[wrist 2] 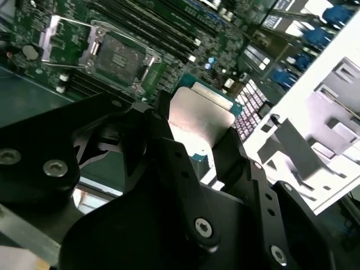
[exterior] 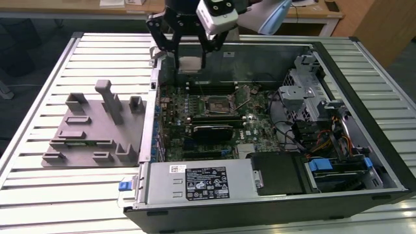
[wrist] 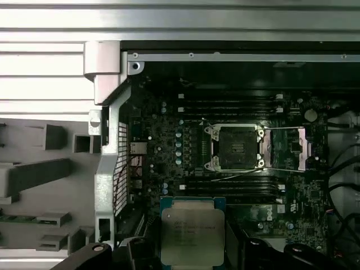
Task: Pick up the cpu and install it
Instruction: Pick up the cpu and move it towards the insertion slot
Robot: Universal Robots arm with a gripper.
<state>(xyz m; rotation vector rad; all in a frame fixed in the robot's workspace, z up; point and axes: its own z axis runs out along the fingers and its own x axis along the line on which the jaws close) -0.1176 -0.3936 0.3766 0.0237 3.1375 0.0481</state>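
Black jaws of the gripper [wrist 2: 197, 152] pinch the cpu [wrist: 192, 236] by opposite edges, above the motherboard [wrist: 169, 146] and well apart from the open socket [wrist: 234, 147]. Best kept level, squared to the socket, corners matched, lowered without sliding.

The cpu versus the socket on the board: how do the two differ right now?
The cpu is off the board, clamped in the gripper. The socket sits fixed on the motherboard. The cpu shows a pale silver-grey metal top, while the socket is dark inside a metal frame. The cpu is a solid flat chip, while the socket lies open and empty. Both are square.
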